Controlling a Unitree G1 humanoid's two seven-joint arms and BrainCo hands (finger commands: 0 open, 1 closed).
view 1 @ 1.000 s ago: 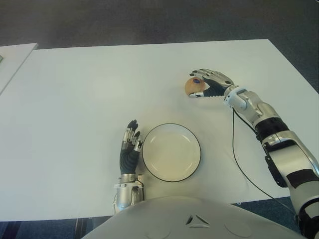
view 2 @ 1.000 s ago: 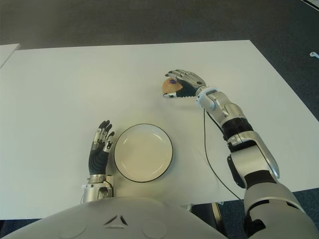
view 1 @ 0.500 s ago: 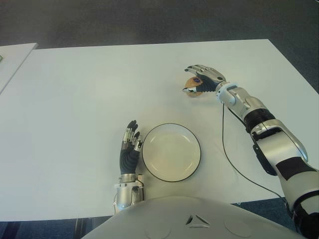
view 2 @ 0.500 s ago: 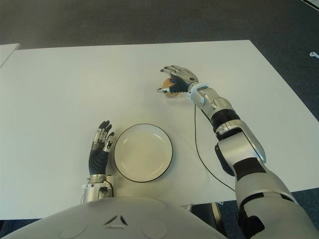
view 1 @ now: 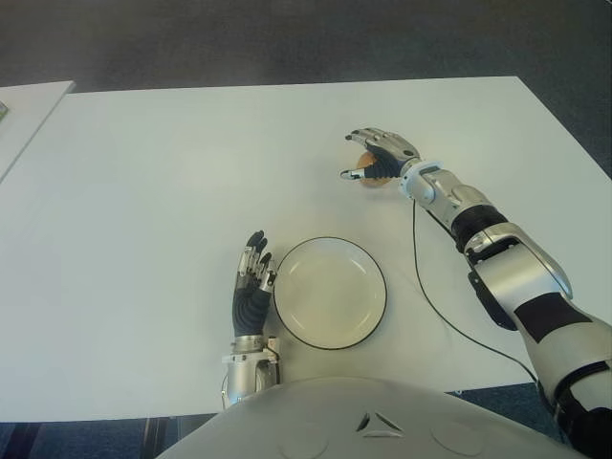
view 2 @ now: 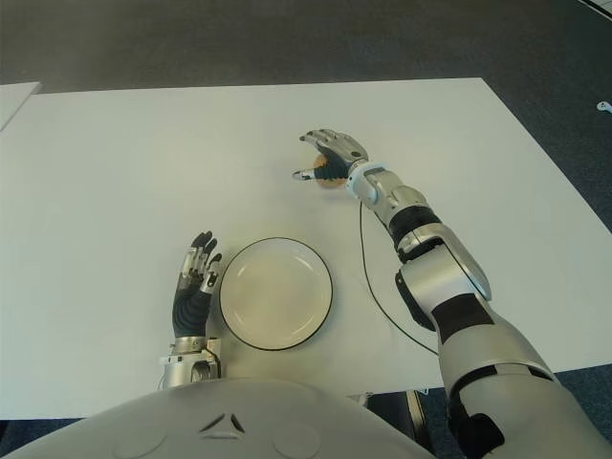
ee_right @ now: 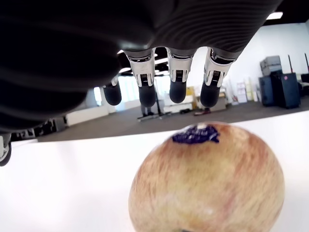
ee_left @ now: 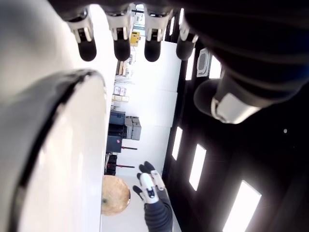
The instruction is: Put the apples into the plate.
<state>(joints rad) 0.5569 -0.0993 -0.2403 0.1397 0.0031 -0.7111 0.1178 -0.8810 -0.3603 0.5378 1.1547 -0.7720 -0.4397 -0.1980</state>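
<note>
**Right hand over the apple, grasp not closed**

Right hand (view 1: 375,156) is cupped over the apple (view 1: 368,176) at the far right-centre of the white table (view 1: 143,191). Its fingers (ee_right: 177,79) arch above and past the fruit with daylight under them, so spread, holding nothing. The apple sits on the table, well apart from the plate (view 1: 330,293), which is near centre and has nothing in it.

To do this step well, my read:
- drop the palm until it meets the top of the apple before curling, or the round skin will squirt out forward
- wrap fingers round the far side, thumb opposing on the near side
- lift straight up, then carry near and left to the plate, releasing low so it doesn't roll off the rim

Left hand (view 1: 252,287) is idle, fingers straight and relaxed, just left of the plate.

View differences:
- right wrist view shows the fingertip-to-apple gap and the blue sticker (ee_right: 195,135); eye views can't resolve contact
- left wrist view shows the plate rim (ee_left: 58,145) right beside that hand and the apple (ee_left: 115,195) far off
- only the eye views give the apple-to-plate path
</note>
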